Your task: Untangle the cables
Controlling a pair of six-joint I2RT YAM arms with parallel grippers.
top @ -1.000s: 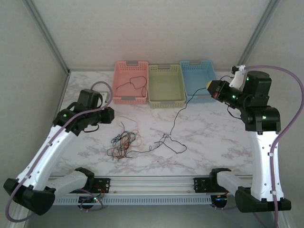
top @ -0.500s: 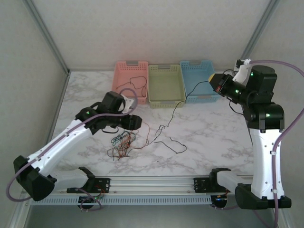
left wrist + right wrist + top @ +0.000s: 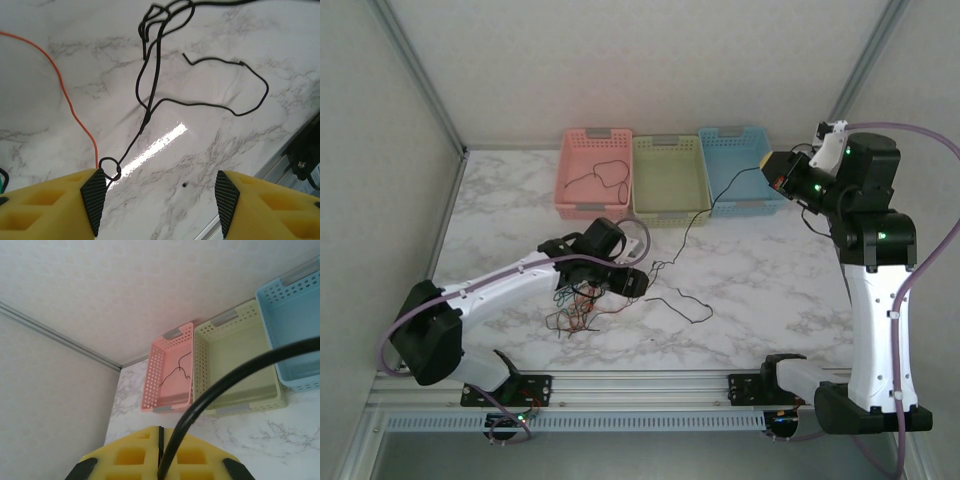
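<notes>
A tangle of thin red, orange, green, blue and black cables (image 3: pixel 577 303) lies on the marble table left of centre. One long black cable (image 3: pixel 705 210) rises from the table to my right gripper (image 3: pixel 770 177), which is shut on it high above the blue basket; in the right wrist view the cable (image 3: pixel 225 382) comes out of the closed jaws of the right gripper (image 3: pixel 161 456). My left gripper (image 3: pixel 638 281) hovers open just right of the tangle. In the left wrist view the left gripper (image 3: pixel 160 202) has bare table between its fingers, and a small loop of black cable (image 3: pixel 110 168) and an orange cable (image 3: pixel 65 95) lie by the left finger (image 3: pixel 93 200).
Three baskets stand in a row at the back: pink (image 3: pixel 570 205) holding a black cable (image 3: pixel 605 175), green (image 3: pixel 670 215), blue (image 3: pixel 752 205). A metal rail (image 3: pixel 640 385) runs along the near edge. Open marble lies right of the tangle.
My left arm swung from the left side to the table's centre and its gripper opened. The right gripper lifted slightly, pulling the black cable up and away from the tangle.
</notes>
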